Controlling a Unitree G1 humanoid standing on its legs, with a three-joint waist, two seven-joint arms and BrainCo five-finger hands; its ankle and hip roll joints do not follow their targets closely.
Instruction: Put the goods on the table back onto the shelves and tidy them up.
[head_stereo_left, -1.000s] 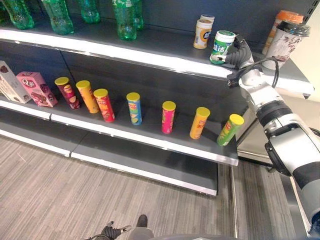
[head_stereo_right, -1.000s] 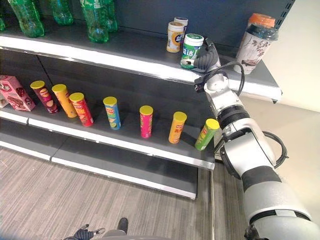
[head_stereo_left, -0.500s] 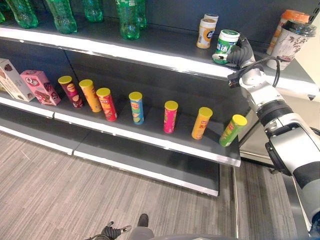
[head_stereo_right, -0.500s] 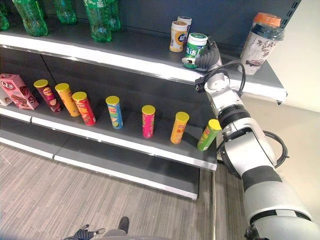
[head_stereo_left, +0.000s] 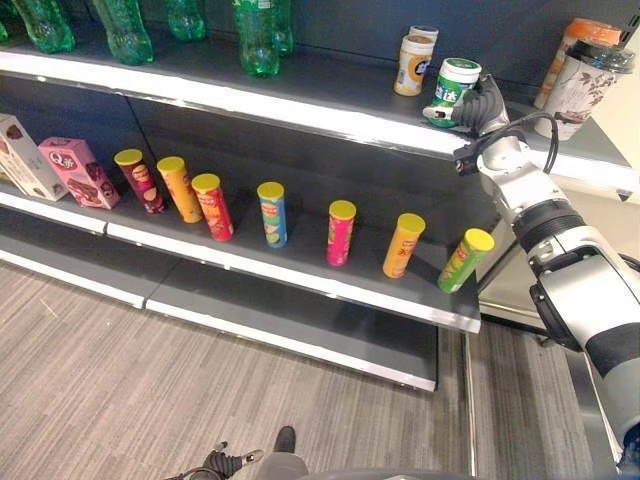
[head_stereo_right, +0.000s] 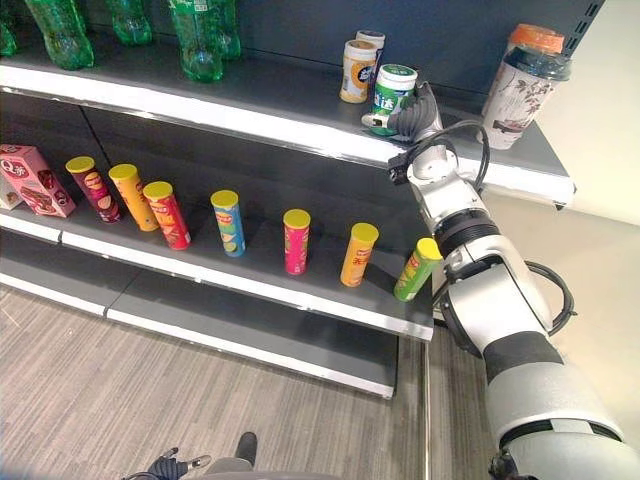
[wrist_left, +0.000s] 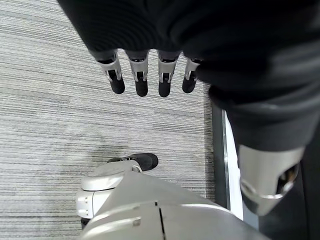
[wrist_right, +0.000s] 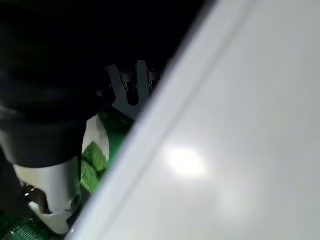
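A green and white canister (head_stereo_left: 452, 85) stands tilted on the top shelf (head_stereo_left: 330, 85), near its front edge. My right hand (head_stereo_left: 480, 104) reaches up from the right, its fingers curled round the canister's lower side. In the right wrist view the canister's green label (wrist_right: 95, 162) shows beside the thumb and behind the shelf's pale edge. My left hand (wrist_left: 141, 75) hangs over the floor with straight fingers and holds nothing.
A yellow and white jar and a dark blue and white one stand just left of the canister, and two tall lidded cups (head_stereo_left: 582, 78) to its right. Green bottles (head_stereo_left: 256, 35) line the shelf's left. Several chip tubes (head_stereo_left: 340, 232), a pink box and a white box fill the middle shelf.
The whole picture has shifted a little, so the camera moved. My right hand keeps its hold on the canister at the same spot on the shelf.
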